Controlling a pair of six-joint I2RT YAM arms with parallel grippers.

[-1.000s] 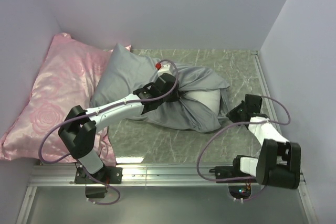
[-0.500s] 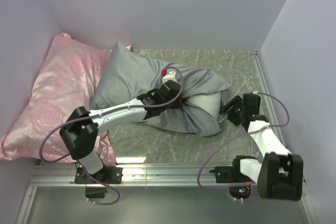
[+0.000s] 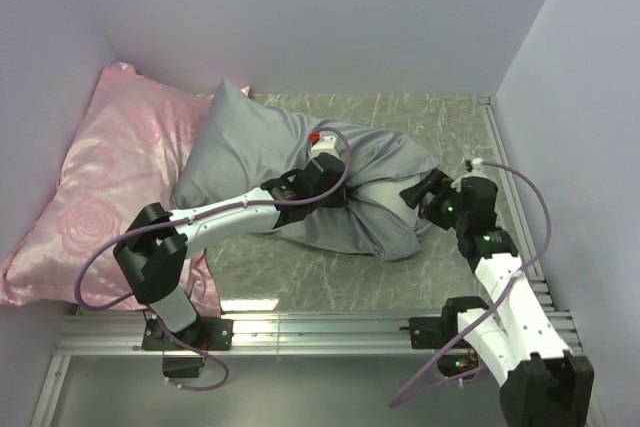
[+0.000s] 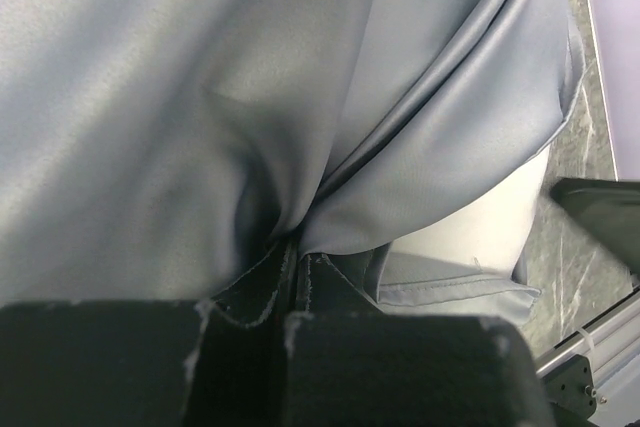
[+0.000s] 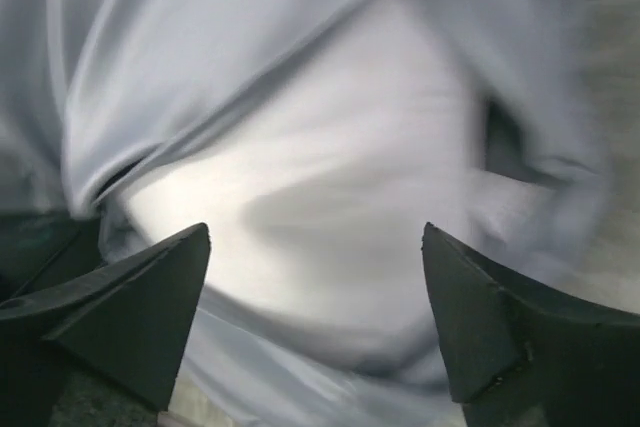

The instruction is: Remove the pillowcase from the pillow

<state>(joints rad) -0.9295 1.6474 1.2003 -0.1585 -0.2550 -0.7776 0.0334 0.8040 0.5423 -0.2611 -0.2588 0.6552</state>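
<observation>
Grey marble tabletop [image 3: 300, 282], lilac walls round it. The pillowcase [image 3: 250, 142] sprawls across centre frame, upper-left end against the pink rose pillow [image 3: 100, 187], and the white pillow [image 3: 388, 195] pokes out of its opening centre-right. Left gripper [image 4: 297, 262] is pinched tight on a fold of the pillowcase mid-frame, while the right gripper [image 5: 315, 237] has its jaws spread wide, nothing btwn them - aimed at the exposed pillow end.
</observation>
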